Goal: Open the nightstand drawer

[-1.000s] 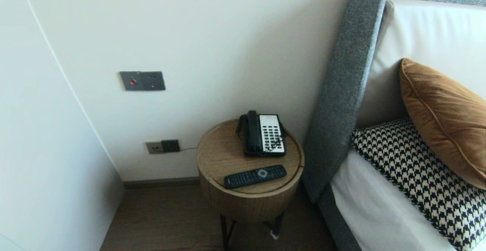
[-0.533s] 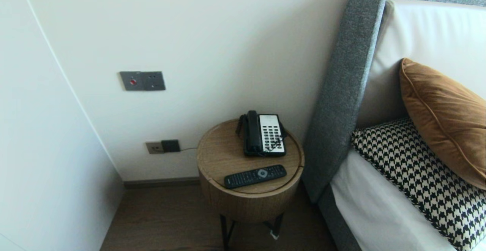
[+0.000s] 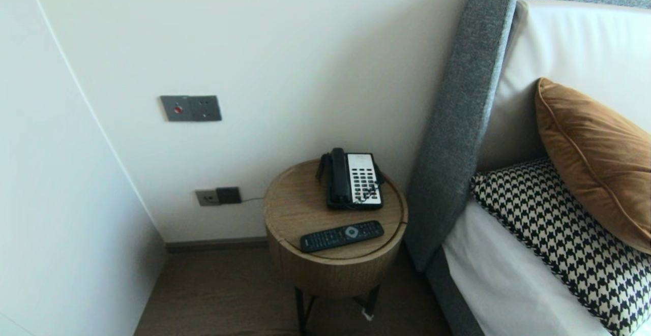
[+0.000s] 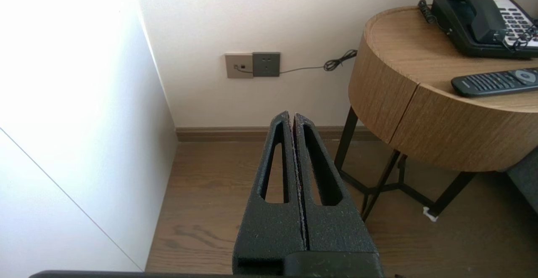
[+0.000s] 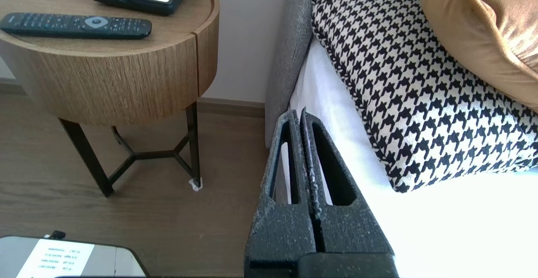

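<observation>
By nightstand (image 3: 290, 209), left fingers (image 4: 271, 227), right fingers (image 5: 279, 227) closed, empty.

In the head view the round table (image 3: 290, 209) had its legs cut short by the frame's edge at six o'clock. The brown cushion (image 3: 590, 158) and houndstooth pillow (image 3: 554, 234), at three and four o'clock from it, ran past the edge. The telephone (image 3: 353, 179) keys were too small to read. The left wrist view cut off the telephone and remote (image 4: 491, 82). In the right wrist view the label (image 5: 54, 258) print was illegible.
</observation>
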Robot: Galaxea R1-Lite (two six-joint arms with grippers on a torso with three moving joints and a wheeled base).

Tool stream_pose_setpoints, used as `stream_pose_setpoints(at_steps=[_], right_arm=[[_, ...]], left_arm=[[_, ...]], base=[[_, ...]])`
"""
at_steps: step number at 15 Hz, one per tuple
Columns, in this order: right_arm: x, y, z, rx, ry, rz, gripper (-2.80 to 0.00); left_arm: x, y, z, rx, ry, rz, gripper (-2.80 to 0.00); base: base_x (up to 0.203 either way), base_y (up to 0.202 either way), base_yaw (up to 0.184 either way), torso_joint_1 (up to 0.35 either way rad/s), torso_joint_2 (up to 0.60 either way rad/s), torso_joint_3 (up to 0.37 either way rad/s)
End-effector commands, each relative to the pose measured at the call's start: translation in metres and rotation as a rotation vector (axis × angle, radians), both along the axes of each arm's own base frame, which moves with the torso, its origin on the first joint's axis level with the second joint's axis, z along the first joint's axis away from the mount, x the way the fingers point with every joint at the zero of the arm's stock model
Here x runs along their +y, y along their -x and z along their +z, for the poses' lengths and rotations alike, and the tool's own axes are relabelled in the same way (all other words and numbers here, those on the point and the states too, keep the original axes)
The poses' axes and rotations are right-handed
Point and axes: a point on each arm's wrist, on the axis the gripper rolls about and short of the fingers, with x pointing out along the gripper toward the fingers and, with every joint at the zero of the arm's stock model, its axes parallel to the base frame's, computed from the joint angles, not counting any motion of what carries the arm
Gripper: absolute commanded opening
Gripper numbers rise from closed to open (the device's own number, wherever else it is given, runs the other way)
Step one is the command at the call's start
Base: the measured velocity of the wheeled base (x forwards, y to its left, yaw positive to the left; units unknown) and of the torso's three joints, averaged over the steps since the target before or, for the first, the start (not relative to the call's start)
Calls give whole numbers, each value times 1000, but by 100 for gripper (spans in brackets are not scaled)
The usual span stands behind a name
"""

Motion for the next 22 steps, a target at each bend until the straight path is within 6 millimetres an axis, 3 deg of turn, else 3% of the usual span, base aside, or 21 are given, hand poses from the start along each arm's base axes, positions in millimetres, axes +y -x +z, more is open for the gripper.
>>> stream_pose_setpoints(at_steps=[1, 4, 7, 9, 11, 14, 16, 18, 22], right_arm=[[0, 2, -1, -23, 0, 1, -280], [0, 4, 5, -70, -5, 4, -280], [0, 11, 69, -145, -24, 17, -280], [0, -5, 113, -111, -47, 42, -280], [1, -36, 157, -85, -64, 67, -280], [7, -100, 212, -73, -81, 123, -280], [22, -141, 238, -56, -90, 224, -280], [47, -185, 251, 10, -90, 324, -280], [101, -274, 252, 184, -71, 479, -280]], left_arm=[[0, 0, 0, -2, 0, 1, -280], [0, 0, 0, -2, 0, 1, -280], [0, 0, 0, -2, 0, 1, -280], [0, 0, 0, -2, 0, 1, -280], [0, 0, 0, -2, 0, 1, -280], [0, 0, 0, -2, 0, 1, -280], [0, 0, 0, -1, 0, 1, -280], [0, 0, 0, 0, 0, 1, -280], [0, 0, 0, -2, 0, 1, -280]], base=[[0, 0, 0, 0, 0, 0], [0, 0, 0, 0, 0, 0], [0, 0, 0, 0, 0, 0], [0, 0, 0, 0, 0, 0], [0, 0, 0, 0, 0, 0], [0, 0, 0, 0, 0, 0], [0, 0, 0, 0, 0, 0], [0, 0, 0, 0, 0, 0], [0, 0, 0, 0, 0, 0]])
